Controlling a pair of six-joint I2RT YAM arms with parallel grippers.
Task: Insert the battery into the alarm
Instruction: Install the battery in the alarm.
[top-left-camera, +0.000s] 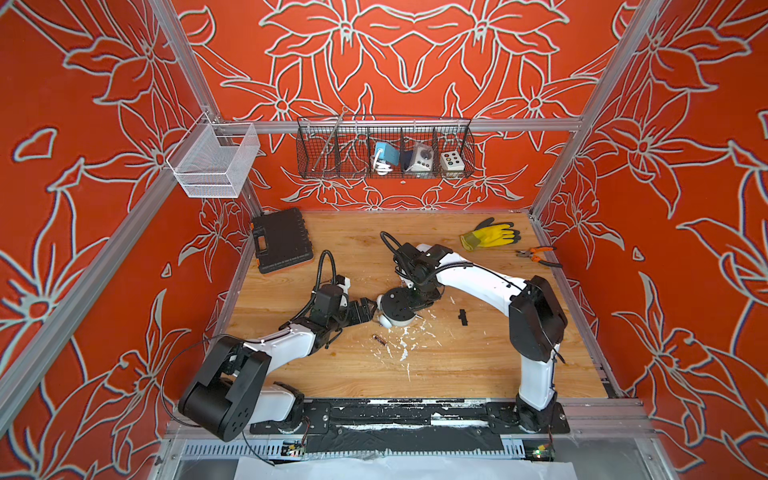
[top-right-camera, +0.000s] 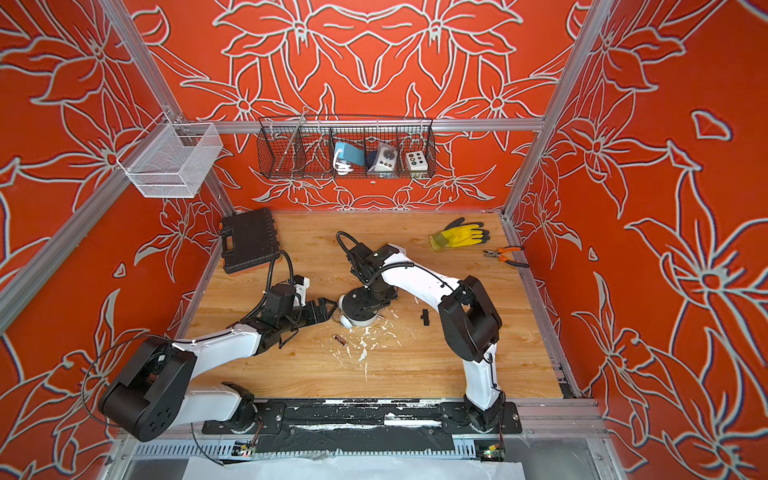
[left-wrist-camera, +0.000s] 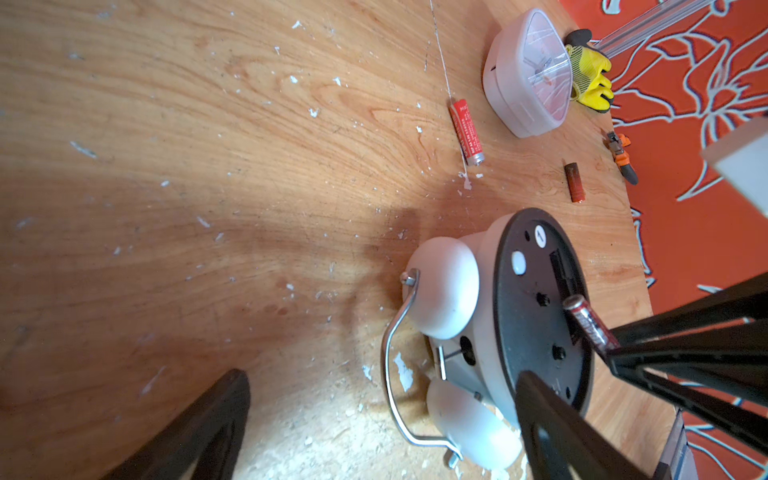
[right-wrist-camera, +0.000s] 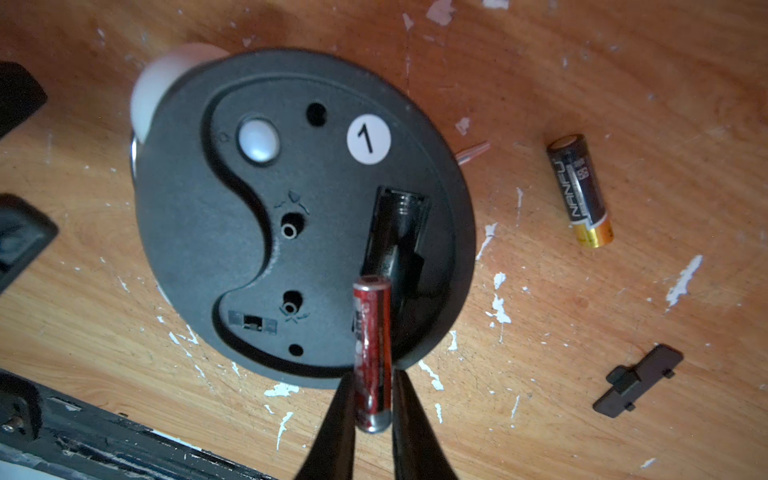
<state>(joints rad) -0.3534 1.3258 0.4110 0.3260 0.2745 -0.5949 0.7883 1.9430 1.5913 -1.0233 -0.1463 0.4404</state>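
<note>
Wooden bench (right-wrist-camera: 623, 311), scuffed with white flecks (right-wrist-camera: 500, 309): nearest me, my left hand (top-left-camera: 368, 311) stands wide open with nothing in it, just beside the face-down alarm (top-left-camera: 397, 305). Beyond, my right hand (right-wrist-camera: 372, 380) pinches the battery (right-wrist-camera: 372, 328), its tip over the alarm's open battery compartment (right-wrist-camera: 401, 220).

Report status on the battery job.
Left fingers open, by the alarm. Right fingers shut on battery, tip over the open slot, not seated. Slot cover lies aside.

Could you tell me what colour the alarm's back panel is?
The back panel is black, clearest in the right wrist view.
</note>
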